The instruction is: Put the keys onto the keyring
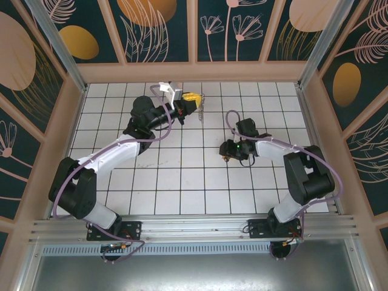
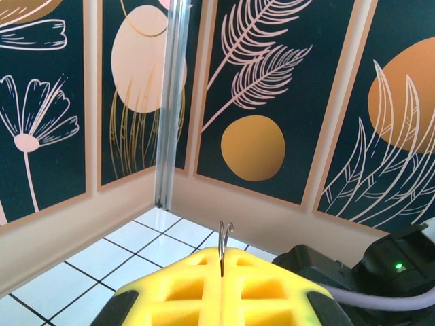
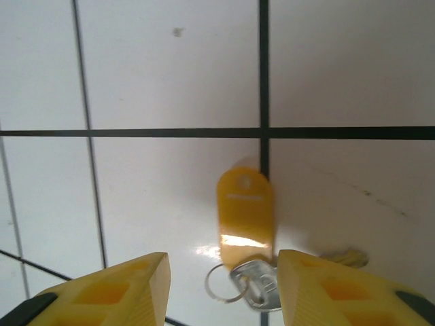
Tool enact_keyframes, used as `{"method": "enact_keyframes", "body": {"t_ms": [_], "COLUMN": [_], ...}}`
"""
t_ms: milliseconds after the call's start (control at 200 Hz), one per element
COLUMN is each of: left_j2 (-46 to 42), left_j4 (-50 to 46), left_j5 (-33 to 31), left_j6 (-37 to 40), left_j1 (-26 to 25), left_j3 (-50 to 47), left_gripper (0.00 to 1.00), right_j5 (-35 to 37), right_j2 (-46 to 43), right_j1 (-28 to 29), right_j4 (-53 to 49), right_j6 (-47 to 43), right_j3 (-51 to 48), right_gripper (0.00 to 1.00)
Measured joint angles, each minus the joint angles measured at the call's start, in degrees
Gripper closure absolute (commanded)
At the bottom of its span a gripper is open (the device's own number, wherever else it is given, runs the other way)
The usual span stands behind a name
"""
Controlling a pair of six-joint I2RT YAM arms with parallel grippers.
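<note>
Left gripper clamps keyring near surface far edge; right gripper open astride keys. Risk: flat keys skid out as jaws close.

The table is a white tiled surface crossed by dark grid lines; the keys lie flat across a grid line, just beside a line crossing; yellow tag, silver key and small ring bunch together.

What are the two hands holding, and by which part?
The left hand pinches the keyring by its thin wire edge. The right hand holds nothing, open either side of the keys.
</note>
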Motion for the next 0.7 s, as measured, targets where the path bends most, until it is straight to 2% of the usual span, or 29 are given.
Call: {"method": "enact_keyframes", "body": {"t_ms": [290, 701], "left_j2": [0.00, 0.00], "left_j4": [0.04, 0.39], "left_j5": [0.09, 0.46], "left_j6": [-0.42, -0.61], "left_j1": [0.00, 0.00], "left_j3": [0.00, 0.00], "left_gripper": [1.00, 1.00], "right_j5": [4.39, 14.64], "right_j2": [-2.16, 2.12], "right_j1": [0.72, 8.22], "right_j4": [-1.62, -6.29], "right_j6": [-2.05, -6.69], "right_j3": [2.82, 3.78], "right_gripper": [0.60, 0.66]}}
